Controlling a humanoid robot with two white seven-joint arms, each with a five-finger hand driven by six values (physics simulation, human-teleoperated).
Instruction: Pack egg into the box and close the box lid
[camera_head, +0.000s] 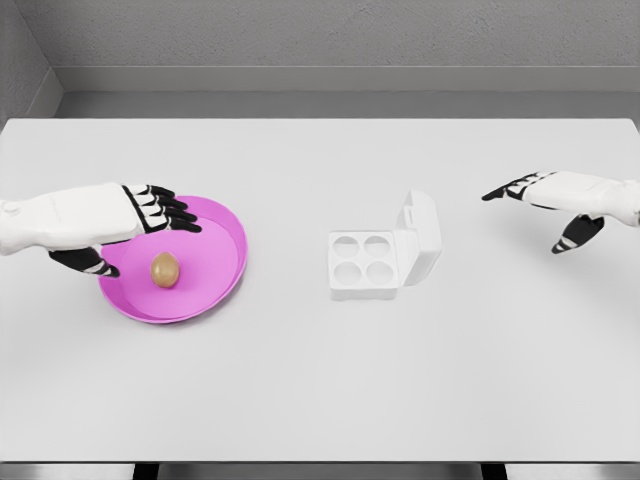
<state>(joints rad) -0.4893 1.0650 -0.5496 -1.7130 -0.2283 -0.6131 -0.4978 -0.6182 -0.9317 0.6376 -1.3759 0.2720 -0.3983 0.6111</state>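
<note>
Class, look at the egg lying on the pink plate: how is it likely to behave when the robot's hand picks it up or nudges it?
The egg is rounded and smooth, so it will probably roll on the pink plate if nudged. It may slip between fingers. Being an egg, it is likely fragile, so the left hand should grip gently.

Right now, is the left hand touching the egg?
Apart. The head view shows pink plate between the left hand and the egg.

Left hand (135, 225): comes in from the left, fingers spread, holding nothing.
Right hand (555, 200): comes in from the right, fingers spread, empty.
</note>
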